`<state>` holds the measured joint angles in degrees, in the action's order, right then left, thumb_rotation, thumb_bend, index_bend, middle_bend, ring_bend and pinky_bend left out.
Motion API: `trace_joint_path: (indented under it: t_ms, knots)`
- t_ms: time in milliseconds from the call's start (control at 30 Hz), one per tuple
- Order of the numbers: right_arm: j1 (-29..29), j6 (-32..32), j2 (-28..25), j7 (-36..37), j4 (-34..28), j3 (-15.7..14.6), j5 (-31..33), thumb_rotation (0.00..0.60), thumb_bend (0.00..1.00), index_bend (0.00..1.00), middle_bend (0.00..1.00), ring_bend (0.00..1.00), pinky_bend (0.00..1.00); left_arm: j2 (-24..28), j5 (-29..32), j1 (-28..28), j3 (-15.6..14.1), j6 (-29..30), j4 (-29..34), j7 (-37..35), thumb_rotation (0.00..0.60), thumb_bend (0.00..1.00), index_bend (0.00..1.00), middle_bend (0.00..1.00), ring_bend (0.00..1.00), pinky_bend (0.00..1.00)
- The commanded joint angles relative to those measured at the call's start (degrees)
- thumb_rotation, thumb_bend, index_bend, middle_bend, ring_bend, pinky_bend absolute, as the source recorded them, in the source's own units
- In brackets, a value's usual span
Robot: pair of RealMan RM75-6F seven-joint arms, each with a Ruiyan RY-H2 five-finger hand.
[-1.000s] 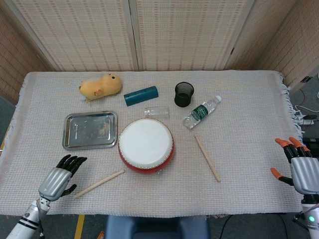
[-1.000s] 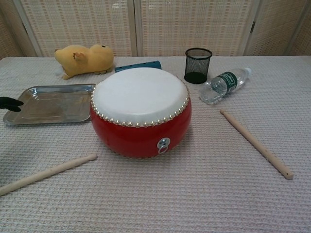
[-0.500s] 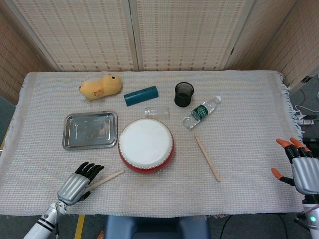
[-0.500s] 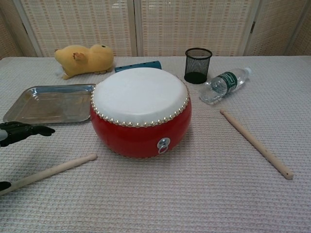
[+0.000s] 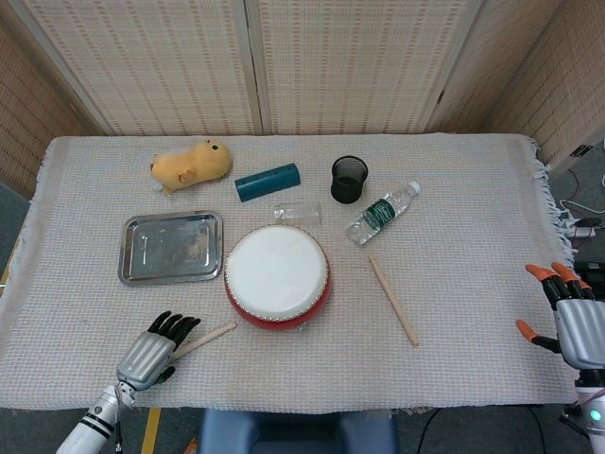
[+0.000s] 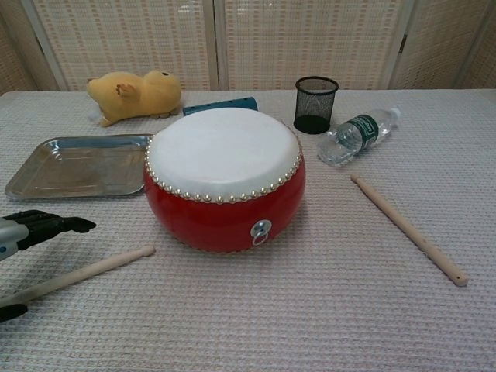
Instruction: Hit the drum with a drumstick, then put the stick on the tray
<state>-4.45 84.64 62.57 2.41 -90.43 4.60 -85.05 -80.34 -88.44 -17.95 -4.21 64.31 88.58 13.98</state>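
While the pale wooden drumstick (image 5: 203, 339) lies ungrasped left of the red white-skinned drum (image 5: 277, 275), the left hand (image 5: 154, 347) hovers above its handle, fingers apart, presumably pre-grasp; right hand (image 5: 567, 319) idle, fingers spread.

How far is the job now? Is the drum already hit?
Nothing looks done yet: both drumsticks lie on the cloth. The left robot hand sits over the near drumstick, fingers apart, without gripping it. Lifting it, hitting the drum and placing the stick on the tray remain.
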Motion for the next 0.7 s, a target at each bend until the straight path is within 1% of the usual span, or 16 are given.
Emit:
trace_joint_path:
  t_ms: [33,233,400,600,700]
  knots:
    - [0.0,0.0,0.0,0.1,0.1,0.0,0.0,0.6,0.18,0.17,0.21,0.08,0.23,-0.1,0.9,0.1,0.0,-0.1,-0.5,0.5,0.6,0.22,0.05,0.08,0.07,0.04]
    - [0.1,0.0,0.3,0.4,0.3,-0.1,0.1,0.6,0.18,0.17,0.21,0.08,0.23,-0.3,2.9,0.5,1.0,0.7,-2.7,3.4,0.6,0.22,0.05,0.08,0.07,0.04]
    - [0.2,0.1,0.4,0.5,0.4,-0.1,0.1,0.6,0.18,0.17,0.21,0.08,0.23,0.1,4.4,0.4,1.6,0.8,-3.8,3.8,0.6,0.22,0.06,0.08,0.07,0.04]
    - [0.2,0.0,0.4,0.3,0.3,-0.2,0.1,0.6,0.18,0.17,0.21,0.08,0.23,0.5,6.3,0.5,3.2,1.8,-6.0,4.8,0.6,0.22,0.07,0.08,0.07,0.04]
    - [0.1,-0.1,0.4,0.3,0.2,-0.1,0.2,0.6,0.18,0.17,0.21,0.08,0.23,0.4,8.4,0.5,4.8,2.4,-7.5,5.3,0.6,0.22,0.08,0.09,0.07,0.04]
